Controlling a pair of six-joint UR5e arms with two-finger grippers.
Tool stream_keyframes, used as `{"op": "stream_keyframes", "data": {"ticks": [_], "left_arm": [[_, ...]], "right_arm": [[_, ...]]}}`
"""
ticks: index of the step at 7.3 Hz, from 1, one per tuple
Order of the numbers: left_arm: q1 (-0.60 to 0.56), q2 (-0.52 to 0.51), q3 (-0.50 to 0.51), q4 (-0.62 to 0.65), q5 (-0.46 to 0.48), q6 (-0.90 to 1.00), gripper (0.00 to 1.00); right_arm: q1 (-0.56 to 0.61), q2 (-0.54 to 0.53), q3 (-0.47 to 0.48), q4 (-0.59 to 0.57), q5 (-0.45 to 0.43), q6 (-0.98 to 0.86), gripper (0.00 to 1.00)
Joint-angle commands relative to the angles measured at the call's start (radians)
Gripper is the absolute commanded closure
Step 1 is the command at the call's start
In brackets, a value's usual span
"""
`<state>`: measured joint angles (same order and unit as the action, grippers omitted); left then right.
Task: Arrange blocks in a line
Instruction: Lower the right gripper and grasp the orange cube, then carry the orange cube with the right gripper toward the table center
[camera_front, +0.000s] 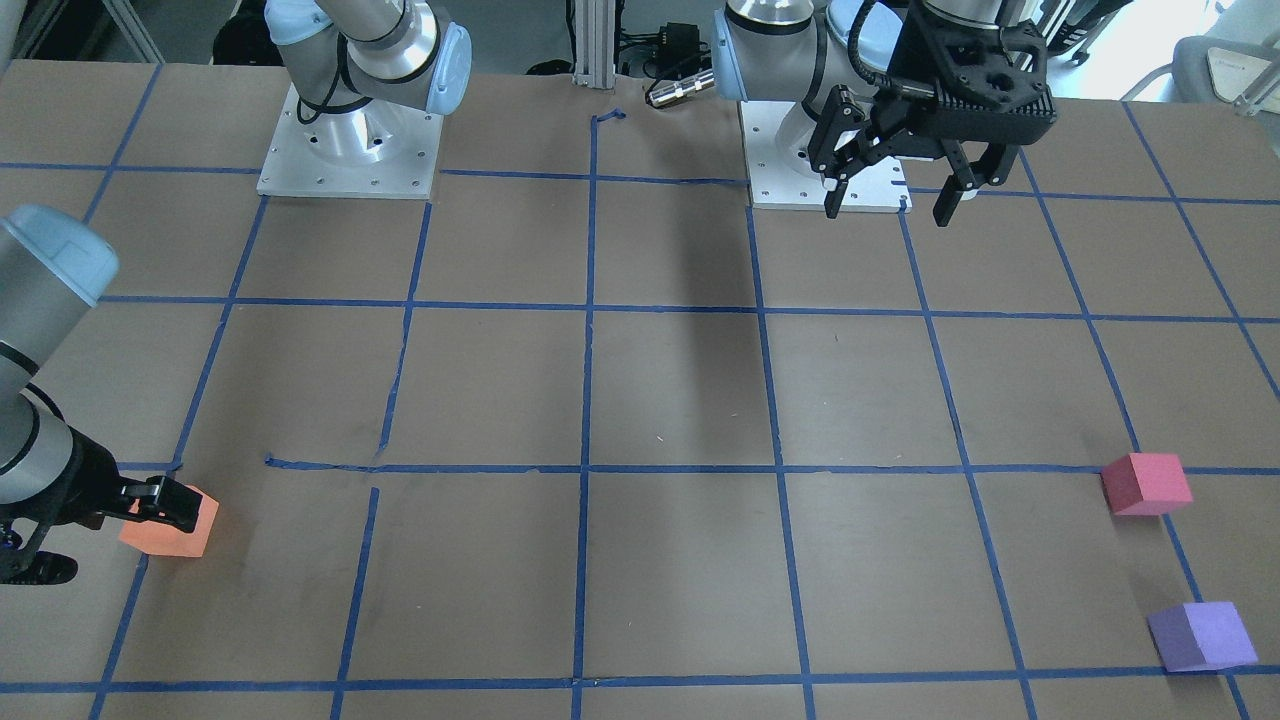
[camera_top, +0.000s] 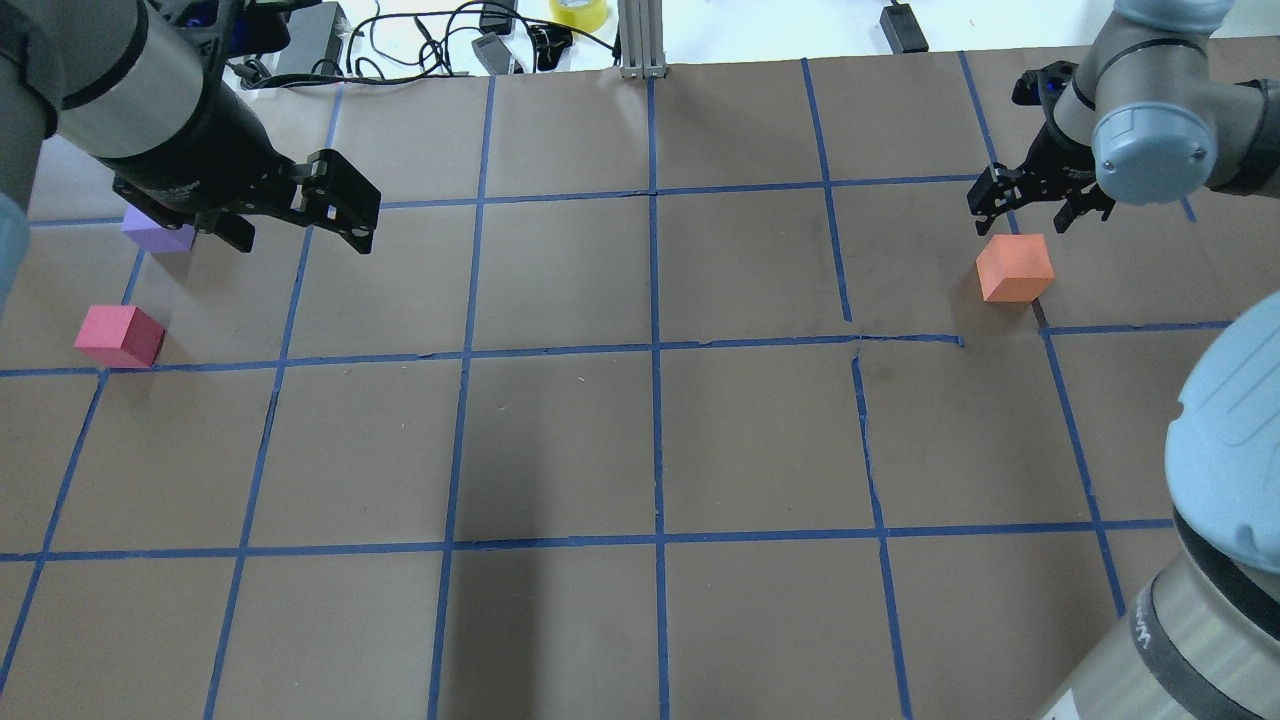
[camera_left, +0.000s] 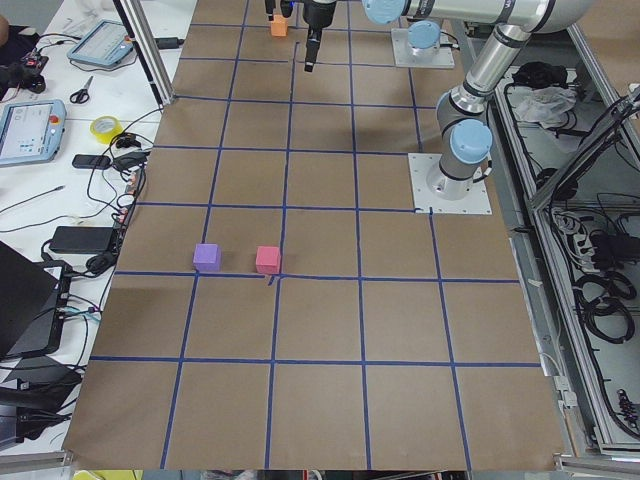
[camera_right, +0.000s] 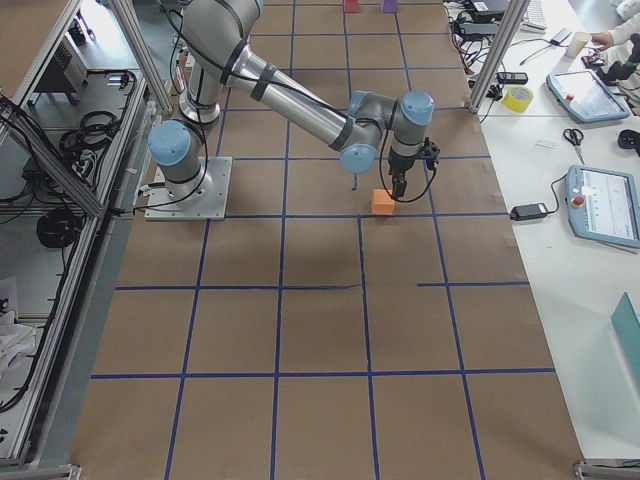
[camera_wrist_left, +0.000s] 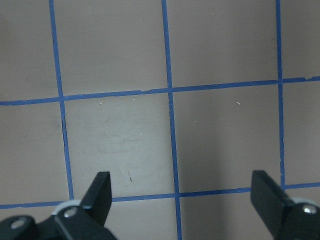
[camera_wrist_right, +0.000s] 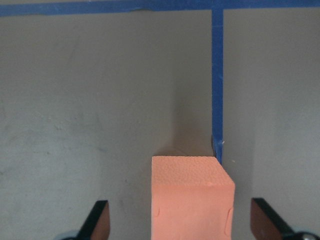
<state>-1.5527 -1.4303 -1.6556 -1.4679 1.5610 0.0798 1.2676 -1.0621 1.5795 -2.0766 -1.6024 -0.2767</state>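
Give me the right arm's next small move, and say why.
Probably lower the open jaws around the orange block: in the wrist view it sits below the jaws of the open right gripper, a gap on each side, not yet gripped.

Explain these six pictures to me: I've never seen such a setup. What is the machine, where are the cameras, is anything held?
Two robot arms are bolted to a brown table marked with blue tape squares; each ends in a two-finger gripper. Four pictures come from fixed cameras: one facing the robot, one over its shoulders, one at each table end. Two come from cameras on the wrists, looking past the fingers. Three small foam blocks lie on the table: the orange block on the robot's right, the red-pink block and the purple block near each other on its left. The right gripper is open with its fingers still above the orange block, gaps showing, so not gripping. The left gripper is open and empty above bare table. Nothing is held.
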Motion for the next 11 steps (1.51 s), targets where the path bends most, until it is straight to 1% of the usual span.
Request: {"op": "stream_keyframes", "data": {"ticks": [1, 3, 5, 6, 7, 8, 9, 10, 11], "left_arm": [[0.002, -0.006, -0.006, 0.003, -0.003, 0.003, 0.00], [-0.007, -0.009, -0.018, 0.003, -0.004, 0.005, 0.00], [-0.009, 0.008, -0.016, -0.005, -0.004, 0.003, 0.00], [-0.009, 0.010, -0.018, -0.005, -0.001, 0.005, 0.00], [-0.007, 0.011, -0.018, -0.005, 0.004, 0.006, 0.00], [-0.009, 0.004, -0.018, -0.002, -0.005, 0.005, 0.00], [-0.009, -0.002, -0.015, 0.006, -0.006, 0.005, 0.00], [-0.009, -0.001, -0.016, 0.003, -0.003, 0.005, 0.00], [-0.007, -0.002, -0.015, 0.008, -0.004, 0.005, 0.00]], "right_arm": [[-0.001, 0.037, 0.016, -0.023, -0.031, -0.001, 0.05], [-0.002, 0.040, 0.043, -0.023, -0.021, 0.002, 0.11], [-0.002, 0.031, 0.066, -0.022, -0.033, -0.013, 0.61], [0.002, 0.021, 0.042, -0.017, -0.027, -0.027, 0.75], [0.016, -0.039, 0.039, 0.027, -0.018, -0.027, 0.89], [0.041, -0.064, 0.022, 0.088, 0.011, -0.024, 0.89], [0.114, -0.073, 0.005, 0.089, 0.065, -0.010, 0.89], [0.216, -0.073, -0.018, 0.089, 0.068, 0.066, 0.90], [0.287, -0.070, -0.035, 0.090, 0.082, 0.243, 0.91]]}}
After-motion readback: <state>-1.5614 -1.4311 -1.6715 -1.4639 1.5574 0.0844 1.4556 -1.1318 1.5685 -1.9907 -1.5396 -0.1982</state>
